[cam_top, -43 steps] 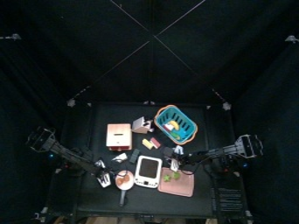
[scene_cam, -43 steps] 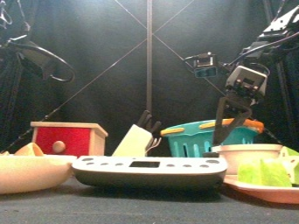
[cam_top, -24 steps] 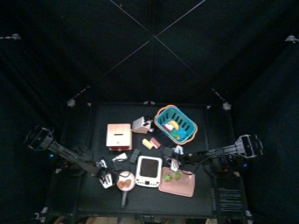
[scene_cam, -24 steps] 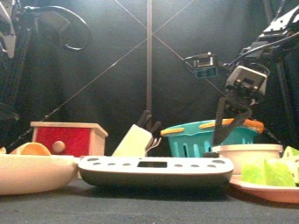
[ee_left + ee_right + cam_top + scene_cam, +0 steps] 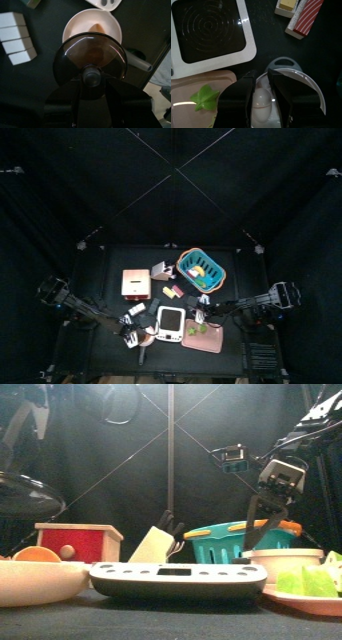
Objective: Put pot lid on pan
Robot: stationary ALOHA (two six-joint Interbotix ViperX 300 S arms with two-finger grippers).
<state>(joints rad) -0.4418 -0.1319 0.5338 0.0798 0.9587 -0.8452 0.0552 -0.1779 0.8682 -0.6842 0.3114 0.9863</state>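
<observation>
The pot lid [image 5: 90,57], dark glass with a round black knob, hangs in my left gripper [image 5: 91,76], whose jaws are shut on the knob. Just beneath it lies the pan [image 5: 100,25], brownish-pink inside, with an orange piece in it and its dark handle [image 5: 138,61] sticking out sideways. The lid covers the near half of the pan in this view. From the front, the lid [image 5: 27,494] floats above the pan [image 5: 40,582] at the far left. My right gripper [image 5: 261,92] hovers open over a white cup [image 5: 294,75], holding nothing.
A white cooktop [image 5: 168,324] sits right beside the pan, with a pink board carrying green leaves [image 5: 205,339] beyond it. Further back stand a red box [image 5: 135,281] and a blue basket [image 5: 201,268]. White blocks [image 5: 15,37] lie near the pan.
My left arm has brought the lid in over the pan, and it now shows at the left in the front view. The right arm has stayed still.
</observation>
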